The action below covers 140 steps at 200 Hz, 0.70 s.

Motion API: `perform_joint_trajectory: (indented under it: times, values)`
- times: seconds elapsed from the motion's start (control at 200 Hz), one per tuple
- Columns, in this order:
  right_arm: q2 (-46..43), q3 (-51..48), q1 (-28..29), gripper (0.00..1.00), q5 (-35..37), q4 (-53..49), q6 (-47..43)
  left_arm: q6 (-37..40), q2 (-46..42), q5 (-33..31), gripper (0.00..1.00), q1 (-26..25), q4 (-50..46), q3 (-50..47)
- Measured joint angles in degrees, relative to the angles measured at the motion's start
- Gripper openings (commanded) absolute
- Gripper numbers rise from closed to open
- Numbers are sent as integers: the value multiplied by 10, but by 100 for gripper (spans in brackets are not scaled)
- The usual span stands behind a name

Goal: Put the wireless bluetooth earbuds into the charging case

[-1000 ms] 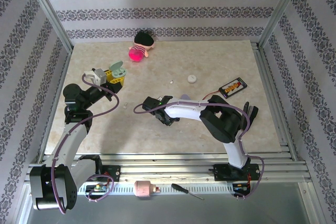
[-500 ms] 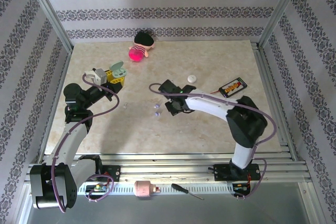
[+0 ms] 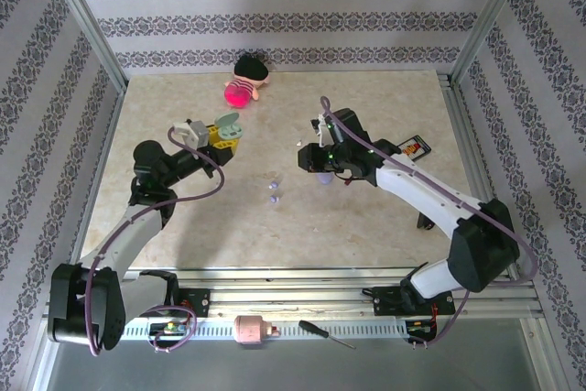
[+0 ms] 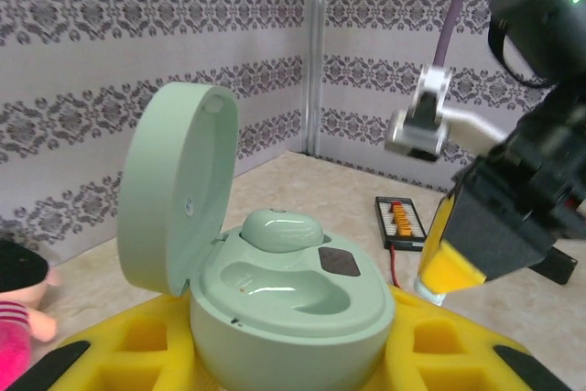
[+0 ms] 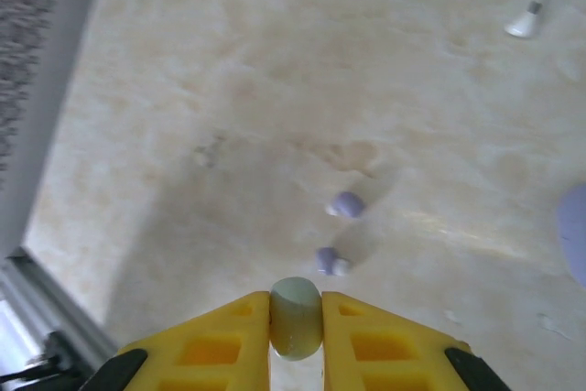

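Earbud [image 5: 295, 318] was where?
— Mint one, pinched between right fingers [image 5: 220, 341]. Open charging case [image 4: 284, 295] sat to their left across the worktop [image 3: 366, 226], gripped by left fingers [image 4: 137, 336], cavity up.

A plush doll [image 3: 245, 80] with black hair and a pink body lies at the far edge of the marble-patterned table [image 3: 366, 226], a black-and-orange connector board [image 3: 413, 146] toward its right, and a screwdriver [image 3: 326, 333] near a pinkish cylinder [image 3: 249, 328] on the front rail [image 3: 375, 329].
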Motion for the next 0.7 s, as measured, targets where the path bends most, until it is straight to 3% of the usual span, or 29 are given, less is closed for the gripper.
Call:
perform_joint_trajectory:
  times: [0.245, 0.7]
  values:
    - [-25, 53, 0, 17, -54, 23, 10, 26, 37, -47, 27, -54, 23, 6]
    - [1, 170, 31, 17, -79, 39, 6, 32, 100, -78, 27, -116, 76, 31]
